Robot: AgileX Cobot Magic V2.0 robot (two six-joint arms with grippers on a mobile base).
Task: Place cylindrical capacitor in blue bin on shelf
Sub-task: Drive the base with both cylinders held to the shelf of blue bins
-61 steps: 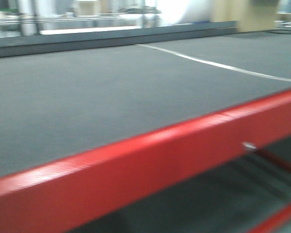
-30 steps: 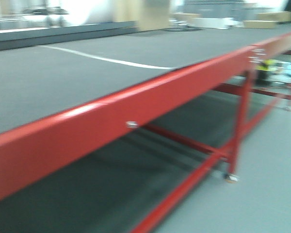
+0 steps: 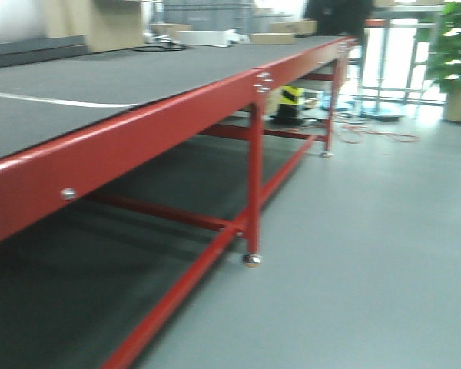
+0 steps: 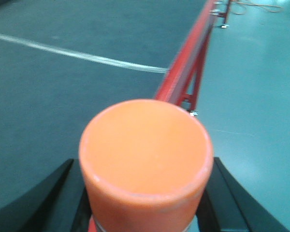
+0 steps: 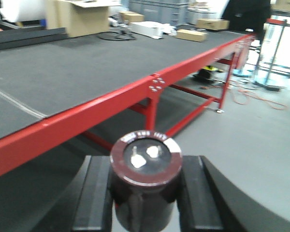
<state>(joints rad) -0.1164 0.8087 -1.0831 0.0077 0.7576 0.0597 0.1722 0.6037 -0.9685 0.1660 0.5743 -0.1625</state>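
My right gripper (image 5: 146,195) is shut on a dark cylindrical capacitor (image 5: 146,157), which stands upright between the black fingers (image 5: 99,193) with two metal terminals on top. My left gripper (image 4: 145,198) is shut on an orange cylinder (image 4: 146,145), its smooth orange cap facing the camera. Neither gripper shows in the front view. The steel shelf and the blue bin are out of view in all frames.
A long red-framed table (image 3: 138,127) with a dark grey top runs along the left; it also shows in both wrist views (image 4: 183,72) (image 5: 87,118). Cardboard boxes (image 5: 77,17) sit at its far end. A potted plant (image 3: 455,54), floor cables (image 3: 376,134) and grey floor (image 3: 369,254) lie to the right.
The front view has swung right along the red table. The table's legs, the open floor and the plant have come into view.
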